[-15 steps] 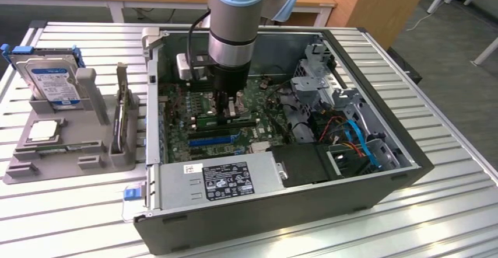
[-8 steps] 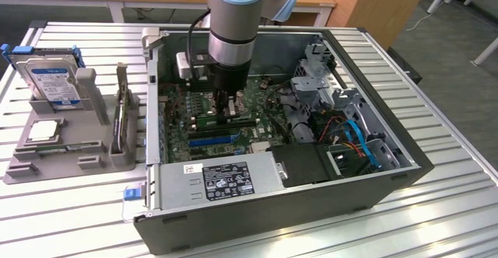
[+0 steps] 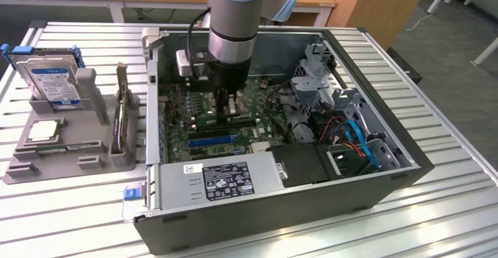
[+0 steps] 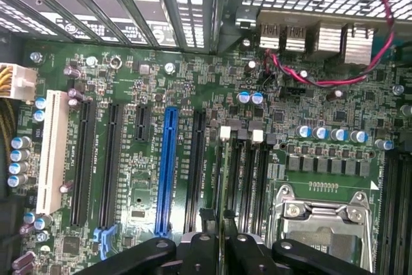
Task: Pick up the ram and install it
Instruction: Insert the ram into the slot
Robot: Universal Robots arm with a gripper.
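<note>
My gripper [image 3: 230, 111] reaches down into the open computer case [image 3: 404, 173], just above the green motherboard [image 3: 204, 131]. In the wrist view its black fingers [image 4: 201, 252] stand close together, shut on the ram [image 4: 223, 185]. The ram shows edge-on as a thin green strip. It runs along one of the black memory slots [image 4: 248, 178] beside the CPU socket [image 4: 322, 223]. White slot latches [image 4: 224, 133] sit at the far end of the slots. How deep the ram sits in its slot I cannot tell.
At the exterior view's left, a grey holder [image 3: 46, 159] carries a hard drive [image 3: 53, 83] and a card with a metal bracket [image 3: 121, 115]. The power supply [image 3: 221, 182] fills the case's near edge. Blue and orange cables [image 3: 362, 144] lie at the right. A blue slot [image 4: 168, 165] is nearby.
</note>
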